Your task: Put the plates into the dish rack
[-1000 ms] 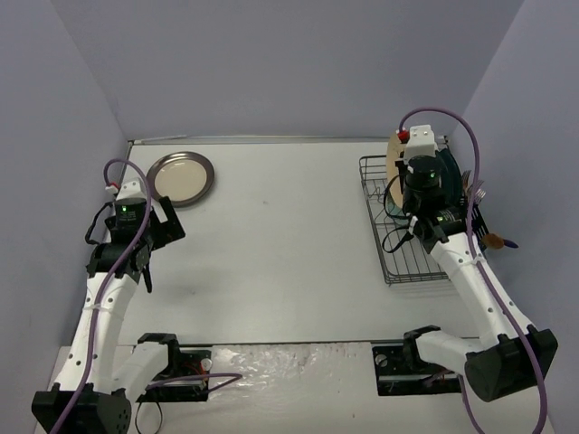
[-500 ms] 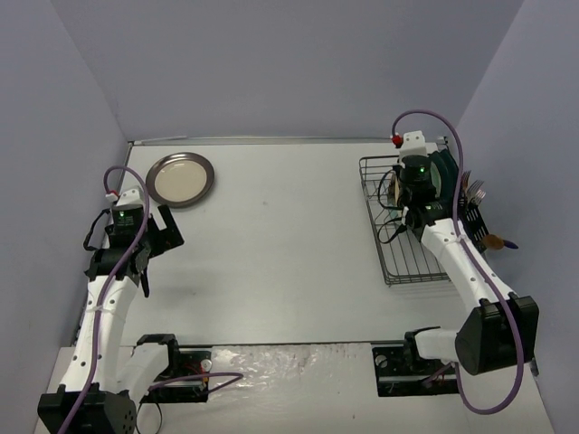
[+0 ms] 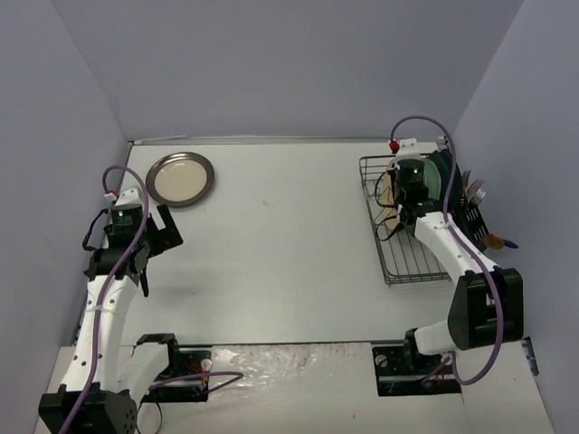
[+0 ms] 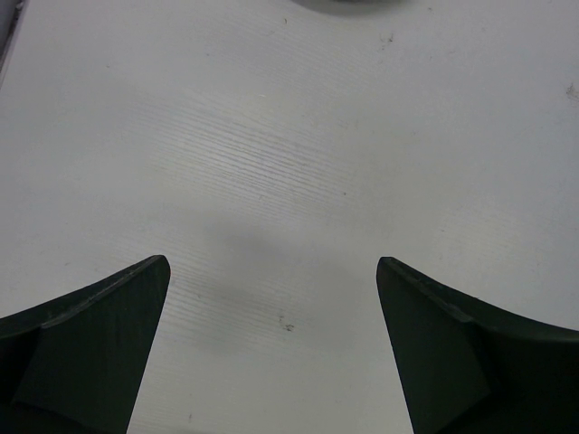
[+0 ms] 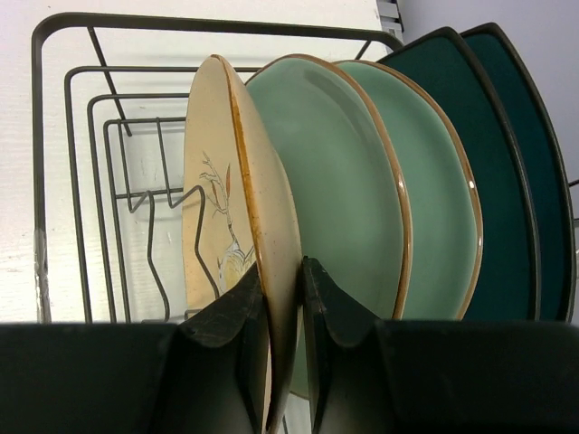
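The dark wire dish rack (image 3: 398, 262) stands at the right of the table, also seen in the right wrist view (image 5: 63, 172). On edge in it stand two dark teal plates (image 5: 507, 181), two mint-green plates (image 5: 344, 181) and the cream floral plate (image 5: 226, 208). My right gripper (image 5: 285, 298) is shut on the cream floral plate's rim, holding it upright in the rack; it sits over the rack's far end (image 3: 409, 176). The cream plate with grey-brown rim (image 3: 180, 178) lies flat at the far left. My left gripper (image 4: 271, 271) is open and empty above bare table, near that plate (image 3: 145, 237).
A cutlery holder with utensils (image 3: 475, 212) hangs on the rack's right side. Purple walls close in left, right and behind. The plate's edge just shows at the top of the left wrist view (image 4: 348, 4).
My right gripper has moved down and lowered the cream floral plate between the tines. The left arm has shifted only slightly.
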You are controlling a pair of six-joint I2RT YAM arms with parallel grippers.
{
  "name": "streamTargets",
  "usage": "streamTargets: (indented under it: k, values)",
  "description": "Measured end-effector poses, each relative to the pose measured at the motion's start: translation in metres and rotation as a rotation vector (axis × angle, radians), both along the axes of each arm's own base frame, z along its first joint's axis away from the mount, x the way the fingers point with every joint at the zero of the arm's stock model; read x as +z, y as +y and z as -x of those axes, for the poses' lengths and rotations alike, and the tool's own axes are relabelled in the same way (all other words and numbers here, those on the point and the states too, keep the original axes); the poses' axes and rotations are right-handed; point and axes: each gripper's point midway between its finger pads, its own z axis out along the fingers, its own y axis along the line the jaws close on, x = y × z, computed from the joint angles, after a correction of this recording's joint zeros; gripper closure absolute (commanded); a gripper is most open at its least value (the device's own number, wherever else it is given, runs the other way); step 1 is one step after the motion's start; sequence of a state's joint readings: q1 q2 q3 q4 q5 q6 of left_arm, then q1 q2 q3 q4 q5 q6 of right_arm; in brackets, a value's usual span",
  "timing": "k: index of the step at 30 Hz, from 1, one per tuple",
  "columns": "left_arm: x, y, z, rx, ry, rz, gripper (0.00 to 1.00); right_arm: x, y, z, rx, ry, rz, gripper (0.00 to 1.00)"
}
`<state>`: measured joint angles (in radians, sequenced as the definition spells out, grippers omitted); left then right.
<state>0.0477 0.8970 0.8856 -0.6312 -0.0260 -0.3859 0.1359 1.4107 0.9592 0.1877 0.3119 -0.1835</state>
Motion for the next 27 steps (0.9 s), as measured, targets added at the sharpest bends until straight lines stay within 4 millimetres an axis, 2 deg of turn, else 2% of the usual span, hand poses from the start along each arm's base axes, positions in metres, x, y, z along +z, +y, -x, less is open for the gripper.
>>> streamTargets:
  k: [5,8,10,13,16,19,23,27]
  values:
    - [0.0,0.001,0.0,0.003,0.0,0.0,0.03,0.001,-0.002,-0.006,-0.002,-0.028,-0.049,0.46]
    - [0.0,0.002,0.0,0.008,0.0,0.001,0.03,0.004,0.001,-0.008,0.007,-0.045,-0.074,0.31]
    - [-0.001,0.003,0.0,0.011,0.002,0.003,0.03,0.006,0.004,-0.008,0.017,-0.051,-0.094,0.26]
    - [-0.003,0.003,-0.001,0.011,0.01,0.008,0.03,0.023,0.01,-0.006,0.037,-0.085,-0.131,0.12]
    - [-0.005,0.002,-0.003,0.017,0.015,0.022,0.03,0.056,0.022,-0.003,0.086,-0.156,-0.193,0.01]
    - [-0.006,-0.002,-0.008,0.03,0.011,0.059,0.03,0.1,0.04,0.005,0.161,-0.259,-0.289,0.0]
    - [-0.009,-0.005,-0.024,0.089,-0.027,0.143,0.03,0.152,0.07,0.026,0.291,-0.393,-0.457,0.0]
    - [-0.033,0.0,-0.045,0.198,-0.074,0.265,0.03,0.18,0.106,0.051,0.449,-0.485,-0.647,0.0]
